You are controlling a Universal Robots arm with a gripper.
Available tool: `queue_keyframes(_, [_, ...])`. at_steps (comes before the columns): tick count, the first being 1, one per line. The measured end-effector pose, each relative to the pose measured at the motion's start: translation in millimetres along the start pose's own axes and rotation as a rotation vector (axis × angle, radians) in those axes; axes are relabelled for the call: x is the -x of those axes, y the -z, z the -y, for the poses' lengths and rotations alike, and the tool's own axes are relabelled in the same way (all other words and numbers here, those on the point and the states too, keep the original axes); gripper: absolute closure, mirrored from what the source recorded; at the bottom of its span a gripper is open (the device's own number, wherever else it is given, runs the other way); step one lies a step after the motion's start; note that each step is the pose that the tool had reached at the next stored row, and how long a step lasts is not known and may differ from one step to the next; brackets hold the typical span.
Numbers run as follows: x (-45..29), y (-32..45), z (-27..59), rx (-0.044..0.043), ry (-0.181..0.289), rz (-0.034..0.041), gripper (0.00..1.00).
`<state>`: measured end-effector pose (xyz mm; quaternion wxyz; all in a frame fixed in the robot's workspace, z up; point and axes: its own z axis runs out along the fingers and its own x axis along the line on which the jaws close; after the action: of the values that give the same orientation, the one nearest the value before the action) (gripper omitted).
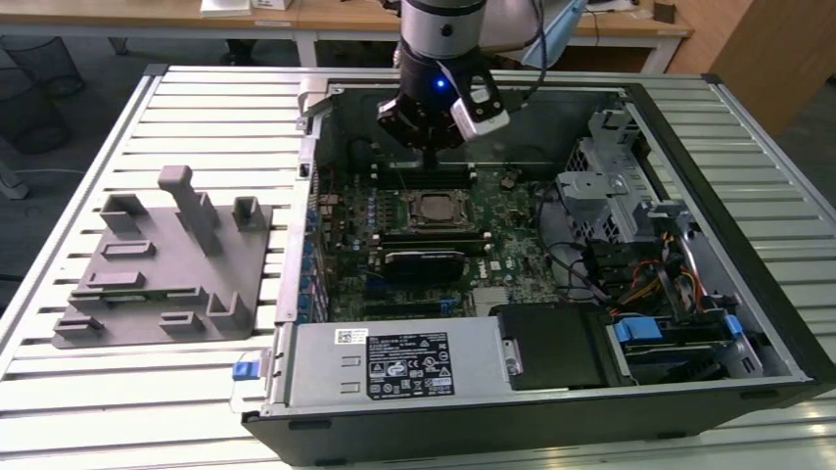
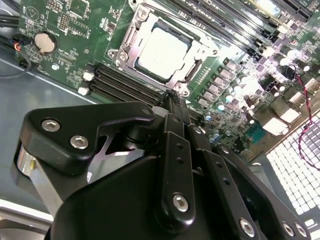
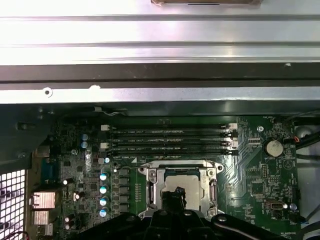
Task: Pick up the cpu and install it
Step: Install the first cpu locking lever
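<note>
The cpu (image 2: 162,52) lies flat in the motherboard socket, its silver top showing inside the metal socket frame (image 2: 126,44). In the exterior view the cpu (image 1: 432,209) sits mid-board in the open computer case (image 1: 731,196). My gripper (image 1: 425,147) hangs above the board, over the socket. In the second wrist view the gripper (image 2: 172,96) has its black fingers pressed together with nothing between them. In the first wrist view the gripper (image 3: 172,196) tip overlaps the near side of the cpu (image 3: 187,184).
A grey plastic tray (image 1: 157,264) with upright posts stands on the slatted table (image 1: 196,108) at the exterior view's left. Inside the case are memory slots (image 3: 170,137), a power supply (image 1: 392,362), a drive cage (image 1: 614,186) and loose cables (image 1: 614,264).
</note>
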<state>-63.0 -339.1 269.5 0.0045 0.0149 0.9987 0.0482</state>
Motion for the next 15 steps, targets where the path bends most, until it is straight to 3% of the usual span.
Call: queue_keyframes(15, [-3.6,-2.4,2.7,0.0001,0.0,0.0005,0.89])
